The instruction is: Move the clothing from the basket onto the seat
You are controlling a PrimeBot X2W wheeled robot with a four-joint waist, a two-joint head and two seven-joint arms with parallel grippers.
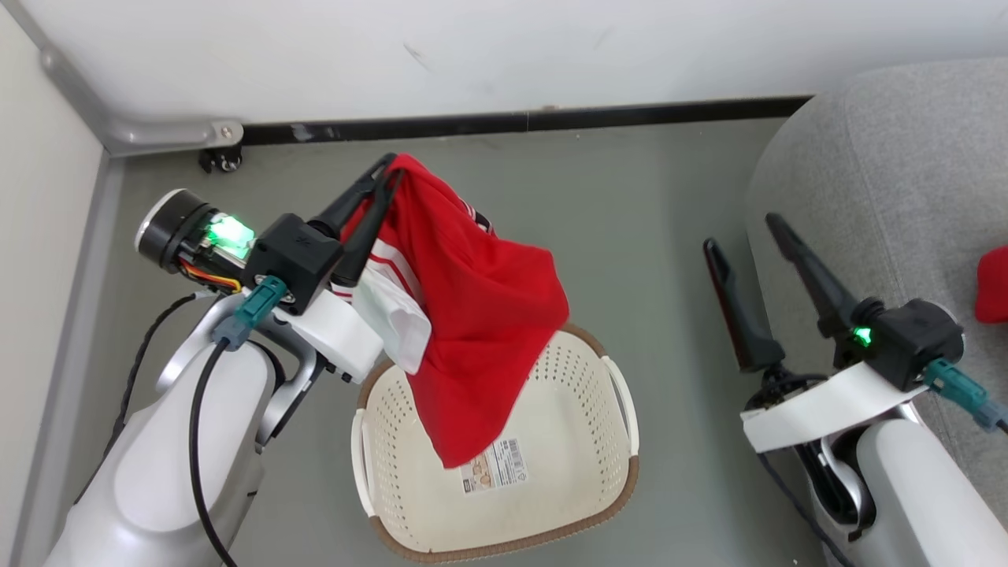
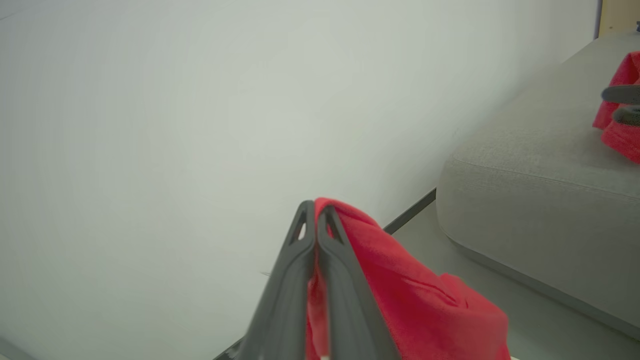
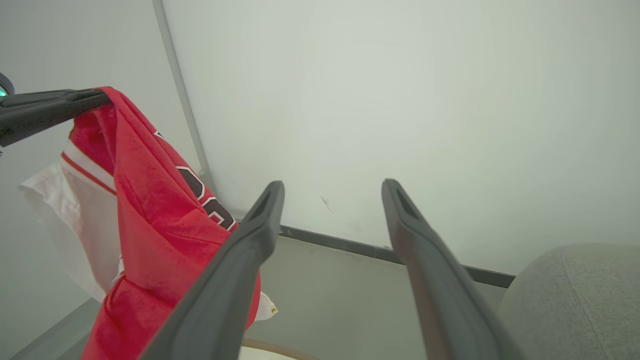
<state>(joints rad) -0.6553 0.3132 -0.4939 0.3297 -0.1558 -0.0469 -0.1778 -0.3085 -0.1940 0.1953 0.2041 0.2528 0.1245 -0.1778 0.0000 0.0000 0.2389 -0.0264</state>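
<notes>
Left arm: my pale forearm (image 1: 157, 472) rises from the near left corner, with a green light glowing at the wrist.
Left tool: my left tool (image 1: 391, 168) is held up over the floor at the left. Its two dark fingers are pressed together, with a fold of red cloth pinched between them right at the tips.
Jersey: the jersey (image 1: 472, 315) hangs from that pinch and drapes down and to the right. It is bright red with thin red-white stripes and a white panel on its left side. From my right wrist, dark white-edged lettering shows on the cloth.
Jersey's low end: it hangs over the inside of the basket, next to a printed label (image 1: 494, 466) on the basket's bottom. I cannot tell whether the cloth touches the bottom.
Basket: the basket (image 1: 394, 465) stands on the floor at near centre, cream with perforated walls and a brown rim. It lies under and just right of my left tool.
Floor: the grey-green floor (image 1: 630, 236) runs back to a dark baseboard (image 1: 520, 122) under the white far wall.
Right tool: my right tool (image 1: 743, 233) is right of the basket, its fingers spread wide apart with nothing between them. One finger is over the floor and the other over the seat's left edge.
Seat: the seat (image 1: 890, 157), light grey fabric, takes up the right side.
Second garment: a second garment (image 1: 994, 283), also red, lies on the seat at the far right edge, well apart from the basket.
</notes>
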